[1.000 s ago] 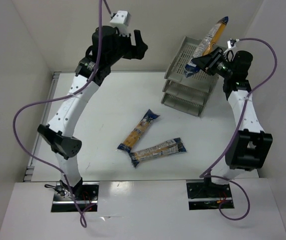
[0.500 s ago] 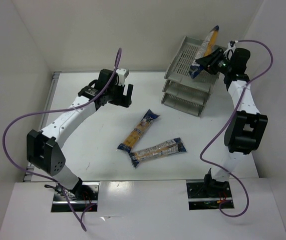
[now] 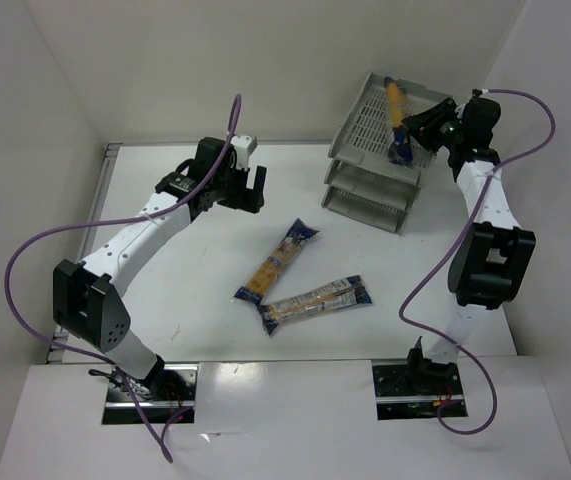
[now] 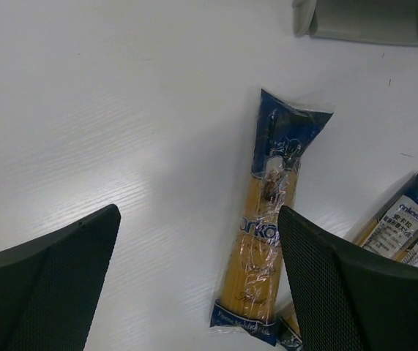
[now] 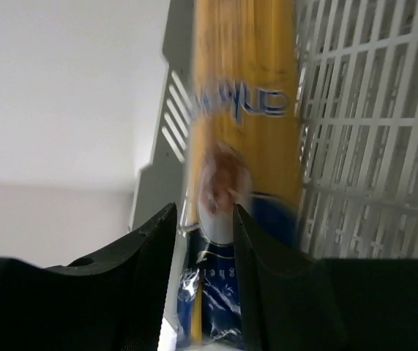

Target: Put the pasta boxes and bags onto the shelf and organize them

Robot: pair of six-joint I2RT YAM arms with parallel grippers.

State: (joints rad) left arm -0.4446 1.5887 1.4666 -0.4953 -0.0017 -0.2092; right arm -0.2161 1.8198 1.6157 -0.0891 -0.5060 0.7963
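Note:
One spaghetti packet (image 3: 396,108) lies slanted along the top tier of the grey three-tier shelf (image 3: 363,112). Its dark blue end sits between the fingers of my right gripper (image 3: 418,128), at the shelf's near right rim. In the right wrist view the fingers (image 5: 150,248) stand close round the blurred packet (image 5: 245,73) over the slotted tray (image 5: 362,110). Two more packets lie on the table, one slanted (image 3: 277,262) and one below it (image 3: 317,299). My left gripper (image 3: 248,188) is open and empty, hovering up-left of them. Its wrist view shows the slanted packet (image 4: 267,248) between the fingers.
White walls close in the table at the back and on both sides. The right arm's purple cable loops beside the shelf. A corner of the shelf base (image 4: 370,22) and the end of the second packet (image 4: 406,219) show in the left wrist view.
My right gripper has tipped the packet from pointing steeply up down onto the top tier. My left arm dropped from high at the back to low over the table, then held still.

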